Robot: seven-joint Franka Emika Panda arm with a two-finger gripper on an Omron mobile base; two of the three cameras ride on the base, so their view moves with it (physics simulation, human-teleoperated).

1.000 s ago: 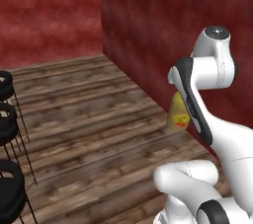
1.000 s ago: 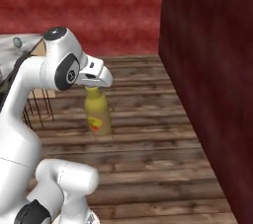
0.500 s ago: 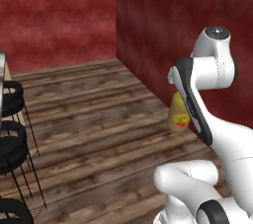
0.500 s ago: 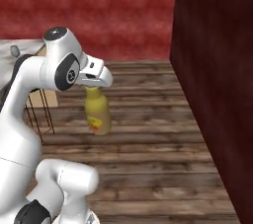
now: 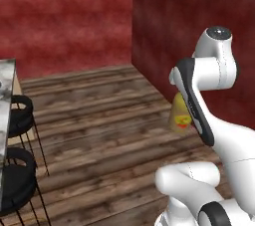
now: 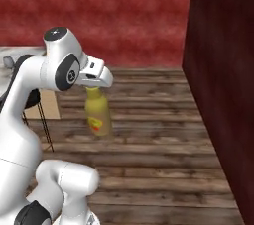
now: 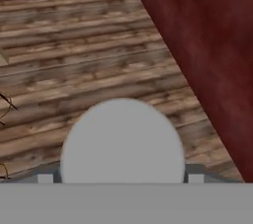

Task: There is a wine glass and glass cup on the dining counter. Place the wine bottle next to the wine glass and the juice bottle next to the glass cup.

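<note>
While the dark red walls [image 6: 218, 70] and the wooden plank floor [image 5: 99, 120] take up most of each view, the marble dining surface [image 5: 5, 120] is seen only as a thin edge at the far left of the left base view and as a corner behind the arm in the right base view, well apart from the juice bottle. Two black round stools [image 5: 17, 175] are stood along that edge on thin wire legs.

The juice bottle [image 6: 97, 115] is hung upright below the white arm, clear of the floor, with the corner of the red walls behind it. Its amber-yellow body and red-and-yellow round label are shown in the right base view; in the left base view the juice bottle [image 5: 180, 115] is half hidden behind the arm's dark link. In the hand view a round grey top, apparently the bottle's cap, is seen from above between the fingers [image 7: 195, 171].

The fingers [image 6: 97, 86] are closed around the bottle's neck, so the juice bottle is held.
</note>
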